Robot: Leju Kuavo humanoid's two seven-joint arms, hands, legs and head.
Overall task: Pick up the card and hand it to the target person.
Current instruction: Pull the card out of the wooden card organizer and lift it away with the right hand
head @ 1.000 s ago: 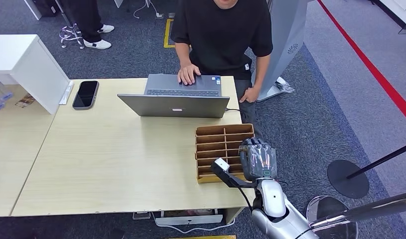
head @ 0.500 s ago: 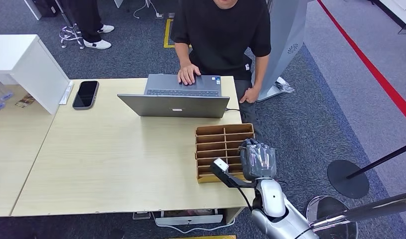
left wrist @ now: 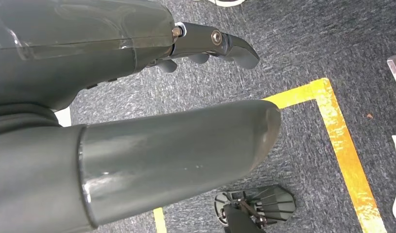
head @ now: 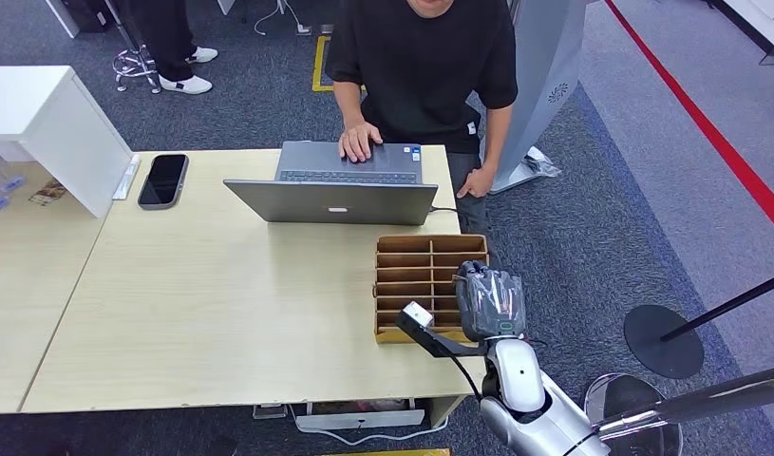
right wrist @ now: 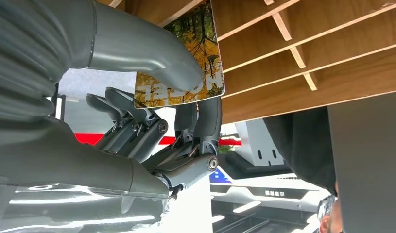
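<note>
One card [right wrist: 186, 63] pinched, right hand [head: 490, 302] slightly forward

Head view high above table [head: 221, 313], right wrist close above wooden organizer [right wrist: 332, 58]

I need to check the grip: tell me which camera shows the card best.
The right wrist view: the card sits pinched between the right hand's thumb and fingers, by the wooden organizer. In the head view the hand covers it; the left wrist view faces carpet.

One laptop [head: 337, 188], one phone [head: 162, 180], one wooden divider box [head: 423, 269], one card [right wrist: 191, 58], two people here.
</note>
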